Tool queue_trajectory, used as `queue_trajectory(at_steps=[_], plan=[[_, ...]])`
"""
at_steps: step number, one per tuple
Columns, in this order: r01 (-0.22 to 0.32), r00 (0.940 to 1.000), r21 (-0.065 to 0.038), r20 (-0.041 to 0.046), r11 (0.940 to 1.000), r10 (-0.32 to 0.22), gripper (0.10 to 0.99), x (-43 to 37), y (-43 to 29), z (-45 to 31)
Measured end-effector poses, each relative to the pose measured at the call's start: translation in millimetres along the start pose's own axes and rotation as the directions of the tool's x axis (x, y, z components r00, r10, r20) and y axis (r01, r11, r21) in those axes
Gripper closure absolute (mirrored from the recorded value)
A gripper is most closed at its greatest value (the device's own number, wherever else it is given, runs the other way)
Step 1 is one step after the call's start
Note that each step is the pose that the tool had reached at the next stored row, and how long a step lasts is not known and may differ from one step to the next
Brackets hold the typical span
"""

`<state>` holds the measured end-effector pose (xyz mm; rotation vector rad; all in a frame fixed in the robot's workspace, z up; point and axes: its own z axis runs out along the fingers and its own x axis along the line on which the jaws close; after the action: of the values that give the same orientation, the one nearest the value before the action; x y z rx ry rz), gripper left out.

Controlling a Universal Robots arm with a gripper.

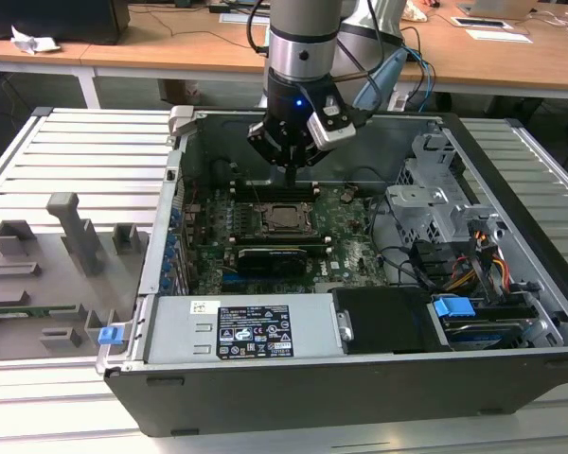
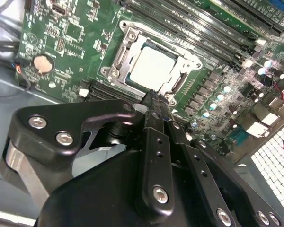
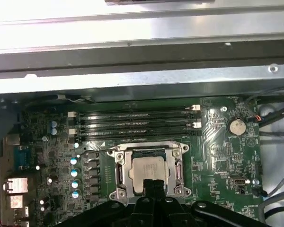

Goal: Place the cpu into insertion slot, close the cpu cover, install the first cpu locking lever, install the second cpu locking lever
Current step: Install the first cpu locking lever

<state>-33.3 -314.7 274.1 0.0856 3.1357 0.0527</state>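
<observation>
Second wrist view puts the end effector (image 2: 154, 97) nearest, its black fingers pressed together with nothing visible between them. The tips hang at the edge of the insertion slot (image 2: 154, 46); whether they touch it cannot be told. Just past the tips lies the cpu (image 2: 154, 66), seated flat in that slot with its pale metal face up. The cpu cover (image 2: 120, 56) is down around it, its square cut-out framing the chip. In the first wrist view the same layout shows: end effector (image 3: 151, 182) at the socket's nearer edge, cpu (image 3: 149, 170) in the middle, cpu cover (image 3: 120, 171) lying level on both sides, and a dark strip of the insertion slot (image 3: 146, 152) beyond the chip. Farther on the green circuit board (image 3: 217, 156) run the long black memory slots (image 3: 132, 123), with a round coin battery (image 3: 236, 126) off to one side, then the grey wall of the computer case (image 3: 142, 75). From the exterior view, the arm (image 1: 303, 47) reaches down into the open case (image 1: 360, 388), which lies on a slatted metal desk (image 1: 76, 151), and the end effector (image 1: 291, 178) is poised just above the cpu (image 1: 284, 217).
</observation>
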Motion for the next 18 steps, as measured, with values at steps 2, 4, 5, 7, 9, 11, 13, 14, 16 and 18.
queue_trajectory(at_steps=[2,4,5,7,9,11,13,14,16,18], plan=[[0.019,0.9998,-0.007,-0.001,0.9998,-0.019,0.98,1.9,-0.2,0.2],[0.027,0.9996,-0.007,-0.0013,0.9996,-0.027,0.98,5.3,-0.4,0.2],[0.029,0.9996,-0.007,-0.0014,0.9996,-0.029,0.98,6.7,-0.5,0.3],[0.031,0.9995,-0.007,-0.0016,0.9995,-0.031,0.98,11.7,-0.8,0.2],[0.031,0.9995,-0.007,-0.0015,0.9995,-0.031,0.98,15.1,-1.0,0.3],[0.031,0.9995,-0.007,-0.0015,0.9995,-0.032,0.98,17.5,-1.1,0.3],[0.032,0.9995,-0.007,-0.0015,0.9995,-0.032,0.98,18.9,-1.2,0.3],[0.032,0.9995,-0.007,-0.0015,0.9995,-0.032,0.98,20.0,-1.3,0.3],[0.032,0.9995,-0.007,-0.0015,0.9995,-0.032,0.98,21.6,-1.4,0.2],[0.032,0.9995,-0.007,-0.0015,0.9995,-0.032,0.98,24.9,-1.5,0.2]])
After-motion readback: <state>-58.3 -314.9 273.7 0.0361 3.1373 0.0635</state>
